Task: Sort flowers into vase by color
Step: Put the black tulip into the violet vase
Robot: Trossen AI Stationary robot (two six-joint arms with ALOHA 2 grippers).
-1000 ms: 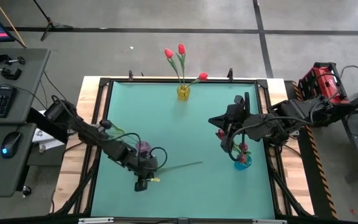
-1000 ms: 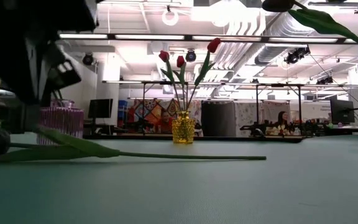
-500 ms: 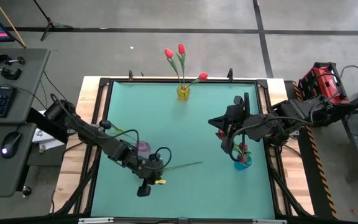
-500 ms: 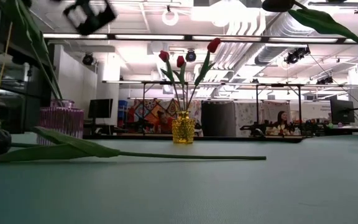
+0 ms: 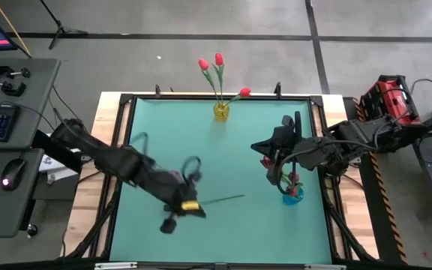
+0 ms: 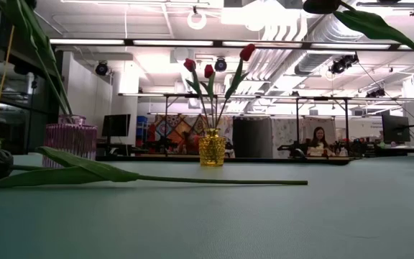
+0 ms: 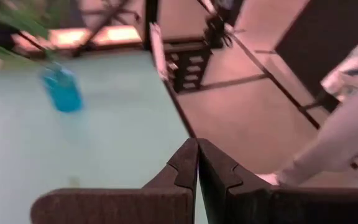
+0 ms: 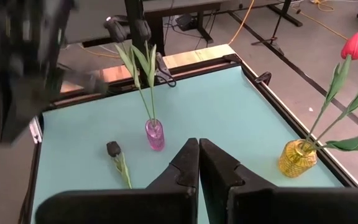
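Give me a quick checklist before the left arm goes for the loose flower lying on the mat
1. Loose flower lying flat on the mat, free of other objects: ok.
2. Left gripper open for a pick: not ok, fingers shut.
3. Left gripper empty: ok.
4. Pink vase upright with stems in it: ok.
5. Right gripper out of the way: ok, shut, near the blue vase.
6. Yellow vase upright at the far edge: ok.

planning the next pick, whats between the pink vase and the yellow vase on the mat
Nothing: in the right wrist view, bare green mat runs from the pink vase to the yellow vase. The loose dark tulip lies on the pink vase's other side.
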